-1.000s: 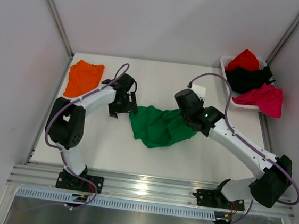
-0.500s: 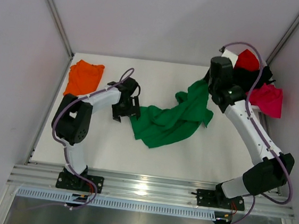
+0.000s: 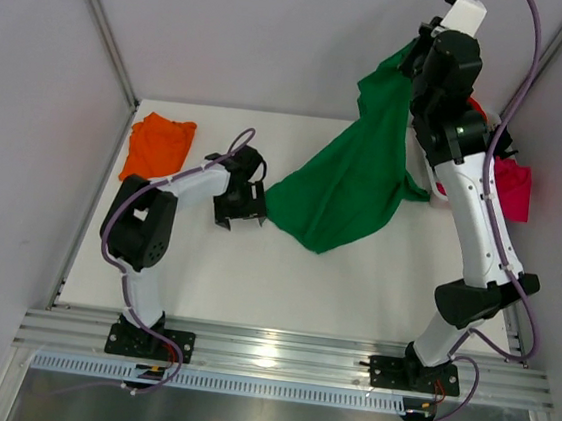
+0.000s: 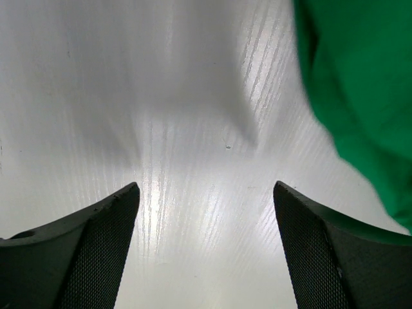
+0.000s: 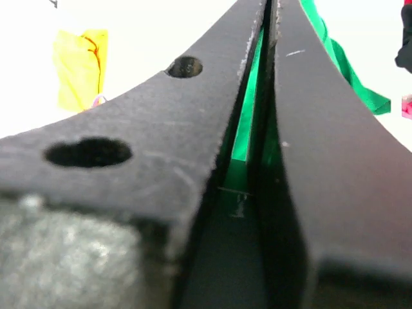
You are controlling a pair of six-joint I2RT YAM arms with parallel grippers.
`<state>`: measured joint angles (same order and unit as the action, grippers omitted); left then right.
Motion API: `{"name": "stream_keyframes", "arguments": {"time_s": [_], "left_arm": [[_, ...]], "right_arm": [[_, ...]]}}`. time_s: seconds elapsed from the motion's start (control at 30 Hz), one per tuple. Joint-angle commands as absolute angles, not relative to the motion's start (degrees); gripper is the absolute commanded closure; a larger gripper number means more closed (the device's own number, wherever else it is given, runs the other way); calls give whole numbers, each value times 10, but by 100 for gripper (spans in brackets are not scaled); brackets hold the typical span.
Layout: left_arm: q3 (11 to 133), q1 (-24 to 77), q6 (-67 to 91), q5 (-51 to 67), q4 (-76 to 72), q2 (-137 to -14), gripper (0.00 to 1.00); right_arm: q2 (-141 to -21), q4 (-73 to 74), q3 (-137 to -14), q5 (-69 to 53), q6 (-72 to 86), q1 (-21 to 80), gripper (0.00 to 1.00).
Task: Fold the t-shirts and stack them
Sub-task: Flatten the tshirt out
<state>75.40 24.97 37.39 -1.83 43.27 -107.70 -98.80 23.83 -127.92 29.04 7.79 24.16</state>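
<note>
- The bright green soft cloth t-shirt (image 3: 349,183) is held up high at the back right by the right claw (image 3: 415,56), which is clenched tight on a pinch of its cloth.
- From there the shirt hangs down in a long slant. Its low corner seems to rest on the white surface (image 3: 353,289), though the touch is hard to see from above.
- That low corner lies just beside the left claw (image 3: 239,206), which is spread wide and holds nothing.
- The cloth is judged to be light and floppy. It will sag and bunch, so it is best taken at an edge or a corner.
- The orange cloth t-shirt (image 3: 157,147) is laid at the far left corner, well apart.
</note>
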Motion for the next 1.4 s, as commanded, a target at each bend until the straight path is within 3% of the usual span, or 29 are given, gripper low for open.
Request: {"name": "stream_keyframes", "arguments": {"time_s": [0.0, 0.3, 0.43, 0.63, 0.9, 1.13, 1.37], "left_arm": [[772, 254, 374, -4, 424, -1066, 14], [735, 295, 373, 105, 292, -1010, 13], [800, 354, 298, 100, 247, -1031, 14], [896, 416, 233, 55, 271, -1110, 16], [918, 446, 192, 3, 275, -1167, 16], [964, 482, 122, -160, 330, -1200, 16], [979, 498, 116, -142, 326, -1208, 16]], "right_arm": [[-984, 249, -1290, 287, 59, 243, 100], [-947, 223, -1184, 287, 68, 243, 100], [-946, 224, -1179, 287, 73, 243, 100], [-942, 233, -1172, 284, 81, 244, 100], [-925, 222, -1138, 286, 82, 242, 100], [-925, 216, -1126, 280, 92, 241, 100], [-925, 212, -1114, 274, 101, 241, 100]]}}
